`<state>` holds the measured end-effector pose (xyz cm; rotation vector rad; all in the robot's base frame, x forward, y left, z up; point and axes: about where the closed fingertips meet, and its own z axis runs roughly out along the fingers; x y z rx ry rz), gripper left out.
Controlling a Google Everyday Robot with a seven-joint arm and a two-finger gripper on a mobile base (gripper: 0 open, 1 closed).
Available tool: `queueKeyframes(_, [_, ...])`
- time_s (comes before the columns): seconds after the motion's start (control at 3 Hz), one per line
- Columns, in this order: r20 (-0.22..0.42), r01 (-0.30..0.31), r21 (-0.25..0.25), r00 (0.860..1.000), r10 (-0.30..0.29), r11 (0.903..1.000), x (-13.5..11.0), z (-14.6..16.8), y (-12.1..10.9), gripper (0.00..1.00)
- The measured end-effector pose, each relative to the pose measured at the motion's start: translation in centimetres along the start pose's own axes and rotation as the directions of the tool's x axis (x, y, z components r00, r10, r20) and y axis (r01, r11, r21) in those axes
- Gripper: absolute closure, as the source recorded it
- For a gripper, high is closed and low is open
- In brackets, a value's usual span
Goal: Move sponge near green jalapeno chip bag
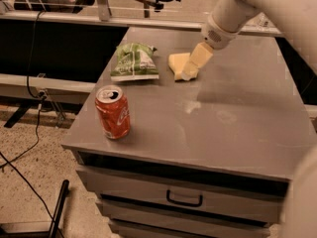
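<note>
The pale yellow sponge (176, 63) lies on the grey table (237, 128) at the back, just right of the green jalapeno chip bag (134, 61), with a small gap between them. My gripper (194, 63) reaches down from the upper right and is open above the sponge's right side. One pale yellow finger (197, 58) hangs over that side. The sponge sits at table level.
A red soda can (113, 112) stands upright near the table's front left edge. The table has drawers with a handle (184, 200) below. Cables (34, 133) run over the floor at left. My arm (262, 4) crosses the upper right.
</note>
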<state>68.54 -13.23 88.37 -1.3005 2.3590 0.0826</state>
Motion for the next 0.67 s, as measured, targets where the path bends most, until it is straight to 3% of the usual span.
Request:
queueKeyframes(0.33, [0.11,0.092,0.099,0.989,-0.103,0.9908,3.59,-4.91,-0.35,0.0])
queueKeyframes(0.67, [0.109,0.092,0.097,0.989,-0.102,0.9911,3.49,-4.82,-0.29,0.0])
